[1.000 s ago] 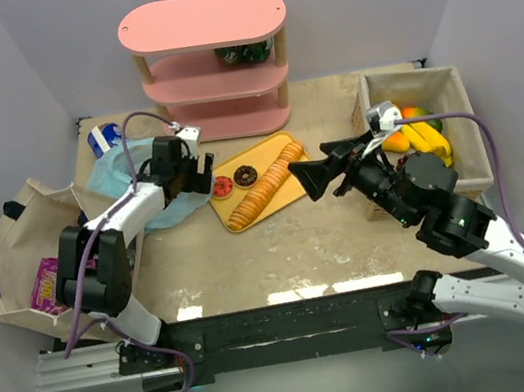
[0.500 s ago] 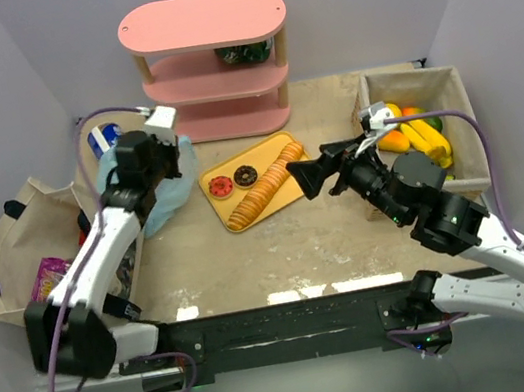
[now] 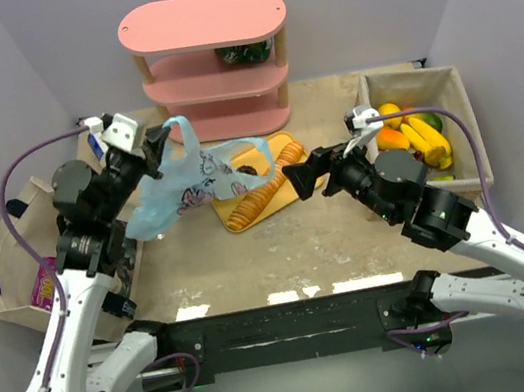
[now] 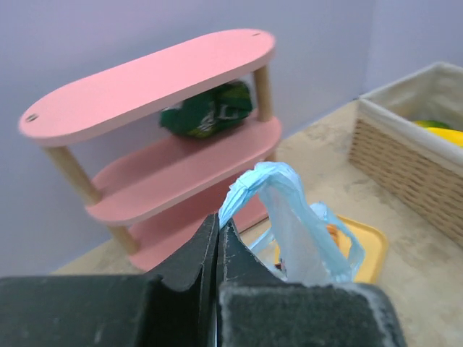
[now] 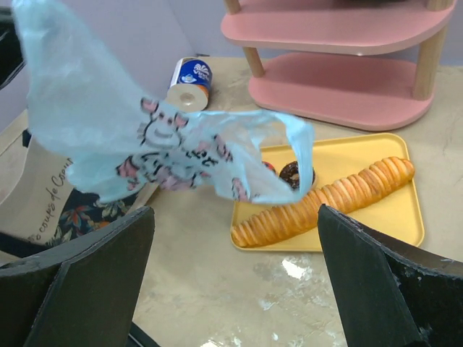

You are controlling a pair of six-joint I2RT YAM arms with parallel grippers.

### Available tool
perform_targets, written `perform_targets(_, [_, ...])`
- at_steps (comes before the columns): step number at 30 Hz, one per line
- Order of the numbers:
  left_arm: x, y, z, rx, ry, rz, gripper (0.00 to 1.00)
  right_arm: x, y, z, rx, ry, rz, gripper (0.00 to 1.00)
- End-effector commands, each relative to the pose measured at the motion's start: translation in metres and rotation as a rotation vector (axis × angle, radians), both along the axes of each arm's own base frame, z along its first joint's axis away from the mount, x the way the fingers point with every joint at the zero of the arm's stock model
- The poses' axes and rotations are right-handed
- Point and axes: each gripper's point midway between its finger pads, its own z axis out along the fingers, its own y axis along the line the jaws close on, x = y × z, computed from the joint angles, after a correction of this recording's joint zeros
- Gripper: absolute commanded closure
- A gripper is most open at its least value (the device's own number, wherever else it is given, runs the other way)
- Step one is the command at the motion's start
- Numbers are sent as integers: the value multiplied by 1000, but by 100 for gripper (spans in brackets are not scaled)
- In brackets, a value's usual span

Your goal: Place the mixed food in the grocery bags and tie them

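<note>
My left gripper [image 3: 153,144] is shut on a loop handle of a light-blue grocery bag [image 3: 189,183] with cartoon prints. It holds the bag in the air, and the bag drapes rightwards over the left end of the yellow tray [image 3: 285,141]. In the left wrist view the pinched handle [image 4: 278,195] rises from between the closed tips [image 4: 218,220]. My right gripper [image 3: 301,177] stands open to the right of the bag, facing it [image 5: 145,137], with nothing between its fingers [image 5: 235,217]. A chocolate doughnut [image 5: 293,173] lies on the tray, half behind the bag. Bananas [image 3: 425,139] lie in the wicker basket [image 3: 465,135].
A long sliced loaf [image 5: 325,202] lies across the tray. The pink shelf [image 3: 201,24] stands at the back with a green packet [image 4: 210,108] on its middle level. A blue-and-white can [image 5: 192,76] lies at the back left. A cloth tote [image 3: 8,251] at the left holds a purple packet [image 3: 46,285].
My left gripper closed on the bag's handle and lifted it up and back to the left, so the bag now hangs spread over the tray. The right gripper stayed about where it was.
</note>
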Motion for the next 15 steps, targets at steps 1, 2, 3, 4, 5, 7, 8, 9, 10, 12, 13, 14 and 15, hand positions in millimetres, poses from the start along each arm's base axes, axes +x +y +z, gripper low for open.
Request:
perform_targets(1, [-80, -46, 30, -21, -164, -408, 100, -3, -11, 34, 111, 12, -49, 1])
perform_targets(2, [-86, -53, 23, -77, -134, -461, 100, -4, -9, 34, 116, 38, -48, 1])
perform_targets(3, [-94, -58, 19, -93, -129, -506, 100, -7, -4, 35, 151, 66, -23, 1])
perform_targets(4, [-105, -64, 14, -97, -125, -575, 100, -10, 2, 34, 165, 80, 4, 1])
perform_targets(5, [-110, -71, 7, -121, -106, -623, 100, -14, 10, 34, 179, 84, 50, 1])
perform_targets(7, [-122, -83, -3, -107, -79, -726, 100, -23, 28, 28, 166, 97, 153, 1])
perform_targets(8, [-130, -90, -5, -105, -70, -787, 100, -24, 31, 22, 147, 100, 170, 1])
perform_targets(9, [-136, -94, -6, -96, -62, -833, 100, -22, 32, 17, 111, 89, 174, 1])
perform_targets(10, [-145, -101, -13, -77, -38, -912, 100, -23, 32, 12, 94, 90, 180, 1])
perform_targets(12, [-162, -110, -11, -73, -33, -1015, 100, -22, 29, -7, 33, 111, 172, 1])
perform_targets(13, [-166, -114, -15, -62, -21, -1059, 100, -22, 27, -10, 19, 113, 169, 1])
perform_targets(14, [-171, -118, -17, -56, -19, -1088, 100, -23, 25, -20, -9, 124, 166, 1])
perform_targets(15, [-172, -120, -19, -47, -18, -1105, 100, -23, 24, -26, -44, 111, 173, 1])
